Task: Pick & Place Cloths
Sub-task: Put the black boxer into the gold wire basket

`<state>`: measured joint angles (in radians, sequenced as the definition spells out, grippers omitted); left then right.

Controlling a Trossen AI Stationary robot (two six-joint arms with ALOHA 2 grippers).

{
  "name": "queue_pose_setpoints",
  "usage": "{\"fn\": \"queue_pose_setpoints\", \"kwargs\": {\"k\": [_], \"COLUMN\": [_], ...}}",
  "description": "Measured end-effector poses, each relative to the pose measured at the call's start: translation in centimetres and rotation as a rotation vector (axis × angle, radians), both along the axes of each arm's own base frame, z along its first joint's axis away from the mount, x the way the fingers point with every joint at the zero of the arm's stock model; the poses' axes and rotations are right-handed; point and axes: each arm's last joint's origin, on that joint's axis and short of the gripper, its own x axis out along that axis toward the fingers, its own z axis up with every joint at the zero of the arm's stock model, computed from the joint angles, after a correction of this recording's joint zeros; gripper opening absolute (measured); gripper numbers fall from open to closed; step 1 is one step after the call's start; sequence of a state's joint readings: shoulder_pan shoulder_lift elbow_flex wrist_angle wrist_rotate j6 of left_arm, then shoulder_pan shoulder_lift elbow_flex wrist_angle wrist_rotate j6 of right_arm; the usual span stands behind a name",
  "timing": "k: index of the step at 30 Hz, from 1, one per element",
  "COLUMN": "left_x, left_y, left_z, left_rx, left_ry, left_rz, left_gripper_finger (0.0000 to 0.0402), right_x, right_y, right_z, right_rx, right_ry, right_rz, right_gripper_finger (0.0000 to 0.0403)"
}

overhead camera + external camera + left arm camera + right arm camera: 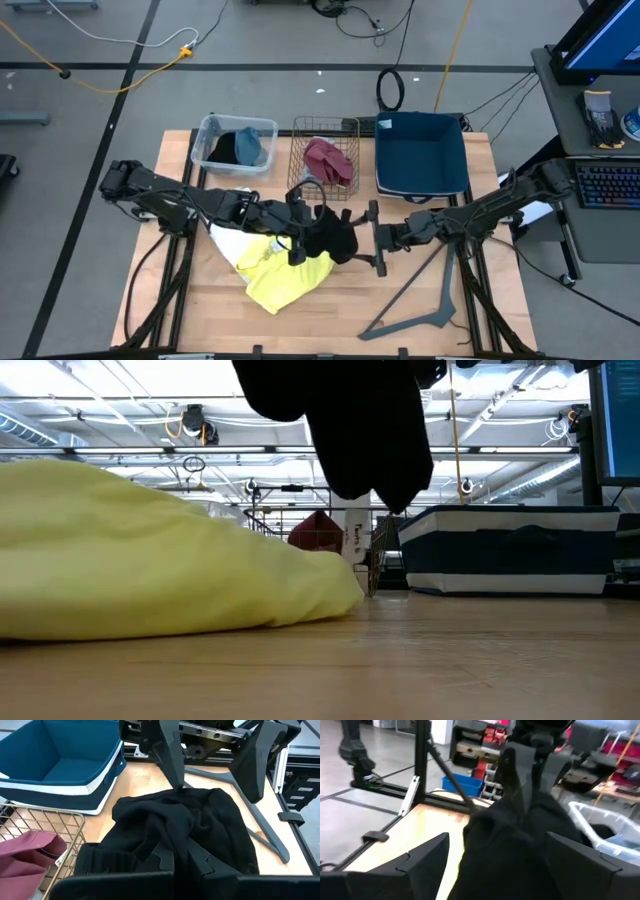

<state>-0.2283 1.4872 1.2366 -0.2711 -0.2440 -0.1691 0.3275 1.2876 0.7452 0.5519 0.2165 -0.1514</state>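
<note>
A black cloth (335, 238) hangs in the air over the table's middle, with my left gripper (305, 225) shut on it. My right gripper (376, 238) faces it from the table's right, open, with one finger on either side of the cloth's right end (510, 845). A yellow cloth (285, 278) and a white cloth (232, 245) lie on the wood under my left arm. A maroon cloth (330, 160) lies in the wire basket (300, 150). Black and blue-grey cloths (240, 148) sit in the clear bin (208, 135). My left gripper pinches a bunched, folded part of the black cloth (175, 845) between its two fingers, coming from the table's left and slanting down. The cloth hangs slack below and ahead of the fingers, lifted clear of the table (350, 420). Whether my right gripper touches the cloth I cannot tell.
The dark blue bin (420, 150) stands at the far right, beside the wire basket. A grey angled bar (435, 300) lies on the wood near the front right. Bare wood shows at the front left and front middle.
</note>
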Motion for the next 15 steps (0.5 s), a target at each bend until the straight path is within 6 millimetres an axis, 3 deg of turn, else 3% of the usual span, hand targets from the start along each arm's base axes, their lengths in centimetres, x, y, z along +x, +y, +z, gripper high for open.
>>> {"fn": "queue_pose_setpoints", "kwargs": {"k": [6,15], "left_x": [0.2,0.9], "left_y": [-0.1,-0.5], "left_z": [0.4,0.4], "left_rx": [-0.028,-0.062], "left_ry": [-0.047,-0.090], "left_rz": [-0.024,-0.086], "left_gripper_finger": [0.0001,0.0001], "right_x": [0.6,1.8], "right_y": [-0.3,-0.7], "right_z": [-0.5,-1.8], "right_rx": [-0.081,-0.075], "right_ry": [-0.020,-0.008], "right_rz": [-0.145,-0.169], "right_gripper_finger": [0.0320,0.0311]}}
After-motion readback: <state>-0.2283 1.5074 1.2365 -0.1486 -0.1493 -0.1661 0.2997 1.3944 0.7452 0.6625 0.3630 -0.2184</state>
